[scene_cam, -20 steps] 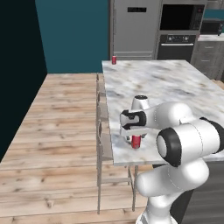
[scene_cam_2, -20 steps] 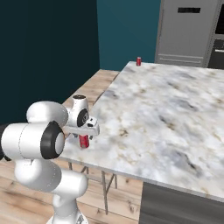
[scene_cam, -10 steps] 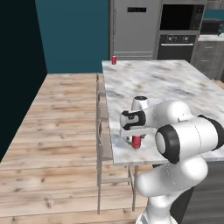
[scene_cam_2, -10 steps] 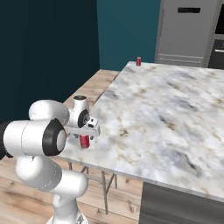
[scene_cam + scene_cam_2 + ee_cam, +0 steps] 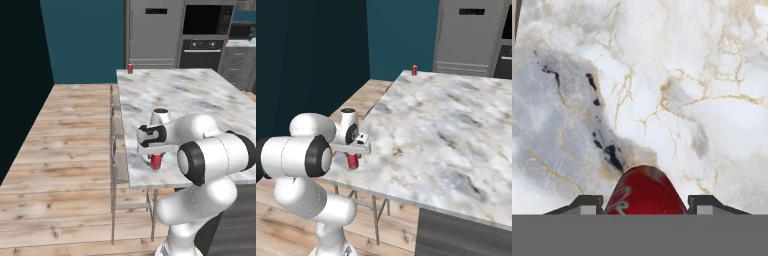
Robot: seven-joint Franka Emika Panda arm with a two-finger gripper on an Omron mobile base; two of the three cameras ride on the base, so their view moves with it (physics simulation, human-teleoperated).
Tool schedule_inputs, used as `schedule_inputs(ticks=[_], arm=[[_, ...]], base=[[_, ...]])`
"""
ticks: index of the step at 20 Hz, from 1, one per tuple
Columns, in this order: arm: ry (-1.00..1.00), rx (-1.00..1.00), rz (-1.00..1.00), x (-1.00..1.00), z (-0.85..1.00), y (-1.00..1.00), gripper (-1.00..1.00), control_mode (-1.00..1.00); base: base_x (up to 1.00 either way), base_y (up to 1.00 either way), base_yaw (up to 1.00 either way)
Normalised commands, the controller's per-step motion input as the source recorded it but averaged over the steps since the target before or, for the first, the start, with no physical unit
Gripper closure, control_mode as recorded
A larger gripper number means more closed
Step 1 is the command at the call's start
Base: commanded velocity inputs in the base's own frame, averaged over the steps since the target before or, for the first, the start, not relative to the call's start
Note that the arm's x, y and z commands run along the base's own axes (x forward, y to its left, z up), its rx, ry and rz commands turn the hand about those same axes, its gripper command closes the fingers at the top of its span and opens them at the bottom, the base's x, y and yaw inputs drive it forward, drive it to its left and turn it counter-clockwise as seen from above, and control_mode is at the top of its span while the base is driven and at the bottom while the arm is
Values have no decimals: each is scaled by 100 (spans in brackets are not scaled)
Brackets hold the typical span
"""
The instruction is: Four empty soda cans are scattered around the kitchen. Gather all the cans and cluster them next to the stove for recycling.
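Two-finger dark gripper w/ fingers pinched on small red cylindrical soda can standing near front-left corner of white marble island counter; risk: grip sits high on can, so it may slip or tip on lift.

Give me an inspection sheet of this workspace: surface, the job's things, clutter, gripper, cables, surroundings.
Surface: marble island top, white with grey and gold veins.
Job's things: near can upright by the island's near left corner; far can upright at the far left corner. Stove: nothing seen.
Clutter: nothing seen.
Gripper: gripper over the near can, fingers either side of it in the hand view; the can sits on the top.
Cables: nothing seen.
Surroundings: wood floor, teal wall, fridge, wall oven, stools along the island's left side.
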Motion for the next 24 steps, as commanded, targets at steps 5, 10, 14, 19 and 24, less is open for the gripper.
schedule_inputs(ticks=[5,10,14,19,24], arm=[[0,0,0,0,0,0,100,-100],[-1,5,-5,-29,26,-15,100,-100],[-8,11,-9,-53,64,-26,100,-100],[-7,13,-9,-54,67,-21,100,-100],[-7,6,-11,-63,57,-2,100,-100]], base=[[0,0,0],[0,0,0],[0,0,0],[0,0,0],[0,0,0]])
